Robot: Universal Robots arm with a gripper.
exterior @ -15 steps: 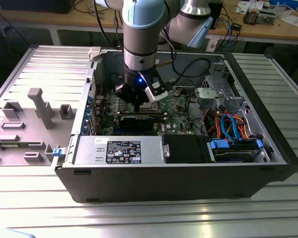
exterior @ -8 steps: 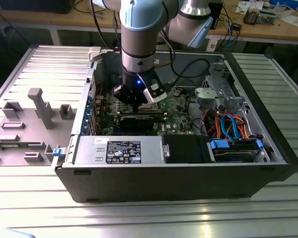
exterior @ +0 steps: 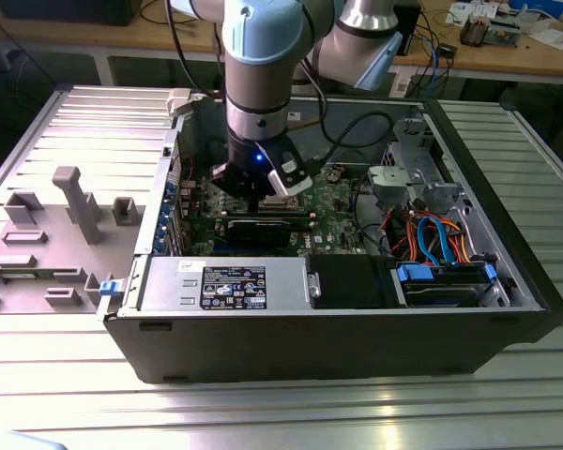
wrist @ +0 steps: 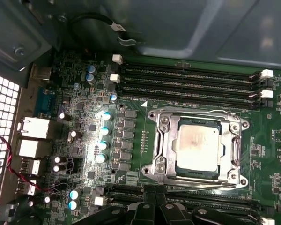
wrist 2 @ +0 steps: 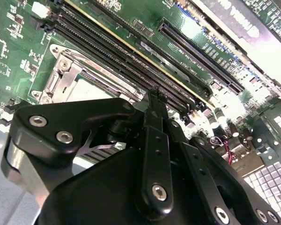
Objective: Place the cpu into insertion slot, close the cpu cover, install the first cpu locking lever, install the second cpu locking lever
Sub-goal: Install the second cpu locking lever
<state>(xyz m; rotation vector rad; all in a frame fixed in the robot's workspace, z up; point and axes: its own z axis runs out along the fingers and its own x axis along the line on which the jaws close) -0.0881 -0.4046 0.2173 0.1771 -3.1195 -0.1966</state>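
The cpu [wrist: 196, 147], a dull silver square, lies in the insertion slot [wrist: 154, 172] on the green motherboard. The silvery cpu cover [wrist: 165, 140] lies flat over it, and the chip shows through the cover's window. One thin lever rod [wrist: 201, 111] runs along the side by the memory slots. Another lever rod [wrist: 201, 186] runs along the opposite side, slightly slanted. My gripper [wrist: 158, 206] hovers just off that second side with its black fingers together and nothing between them. In the second wrist view the gripper [wrist 2: 154, 96] points down beside the insertion slot [wrist 2: 68, 77]. In the exterior view the gripper [exterior: 263, 187] hangs inside the open computer case.
Long black memory slots [wrist: 187, 79] flank the socket. Blue capacitors [wrist: 104, 129] stand beside it. The case holds a power supply [exterior: 225, 281] at the front and orange and blue cables [exterior: 432, 234] on the exterior view's right. Grey fixture blocks [exterior: 75, 202] stand on the table at its left.
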